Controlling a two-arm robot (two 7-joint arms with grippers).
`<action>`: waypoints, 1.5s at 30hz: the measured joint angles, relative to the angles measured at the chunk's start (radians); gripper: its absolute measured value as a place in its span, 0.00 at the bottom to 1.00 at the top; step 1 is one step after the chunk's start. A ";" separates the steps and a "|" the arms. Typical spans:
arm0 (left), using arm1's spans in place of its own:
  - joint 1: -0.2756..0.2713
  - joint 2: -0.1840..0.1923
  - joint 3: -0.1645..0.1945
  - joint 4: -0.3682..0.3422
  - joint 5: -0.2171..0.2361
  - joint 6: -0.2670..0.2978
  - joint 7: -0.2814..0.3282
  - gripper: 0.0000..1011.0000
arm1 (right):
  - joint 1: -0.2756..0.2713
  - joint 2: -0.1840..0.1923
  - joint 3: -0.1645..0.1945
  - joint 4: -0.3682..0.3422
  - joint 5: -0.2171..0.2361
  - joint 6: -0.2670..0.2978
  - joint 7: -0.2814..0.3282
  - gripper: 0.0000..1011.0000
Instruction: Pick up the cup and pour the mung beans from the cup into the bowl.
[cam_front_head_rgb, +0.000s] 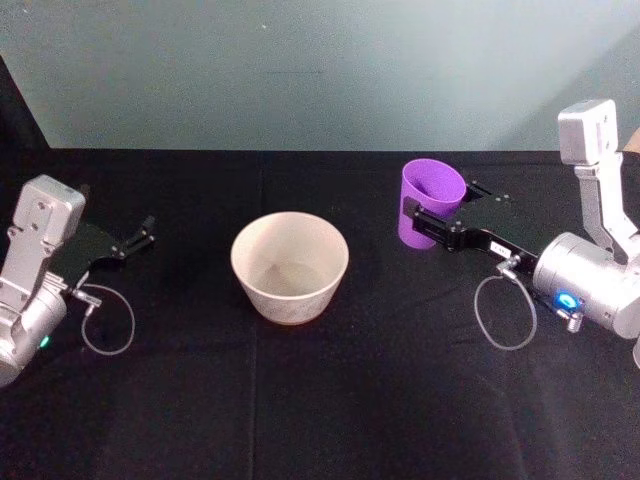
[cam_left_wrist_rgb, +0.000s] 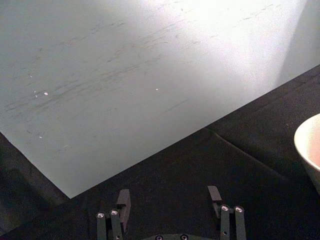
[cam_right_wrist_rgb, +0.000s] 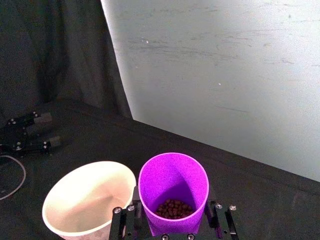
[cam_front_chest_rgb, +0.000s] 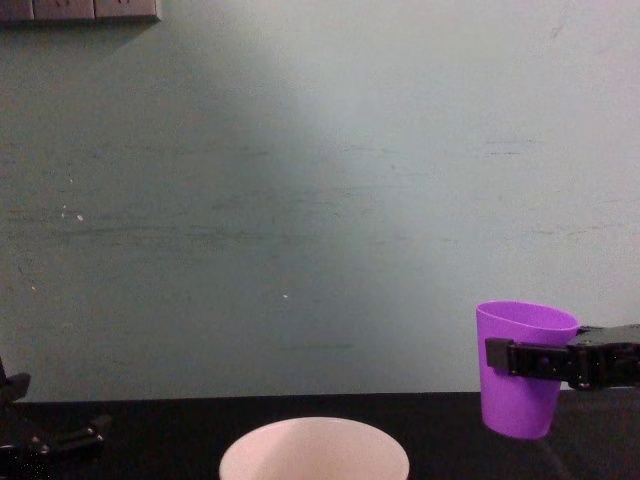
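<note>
The cup (cam_front_head_rgb: 428, 190) is clamped between the jaws of the right gripper (cam_front_head_rgb: 440, 212), right of centre in the head view and apart from the bowl (cam_front_head_rgb: 290, 265) at centre. The mung beans (cam_right_wrist_rgb: 172, 208) are heaped at its bottom. Its long axis is held near vertical, mouth upward. If it were tipped before being carried over the bowl, grains would likely be scattered on the black cloth (cam_front_head_rgb: 400, 380); the smooth tapered wall could also slip. The left gripper (cam_front_head_rgb: 135, 240) is parked at the left edge, jaws spread on nothing.
</note>
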 joint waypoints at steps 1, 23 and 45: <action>0.000 0.000 0.000 0.000 0.000 0.000 0.000 0.99 | 0.000 0.000 0.000 0.000 0.000 0.000 0.000 0.71; 0.000 0.000 0.000 0.000 0.000 0.000 0.000 0.99 | 0.000 0.000 0.001 0.000 0.000 -0.001 -0.001 0.71; 0.000 0.000 0.000 0.000 0.000 0.000 0.000 0.99 | 0.000 0.000 0.001 0.000 0.000 0.000 -0.001 0.71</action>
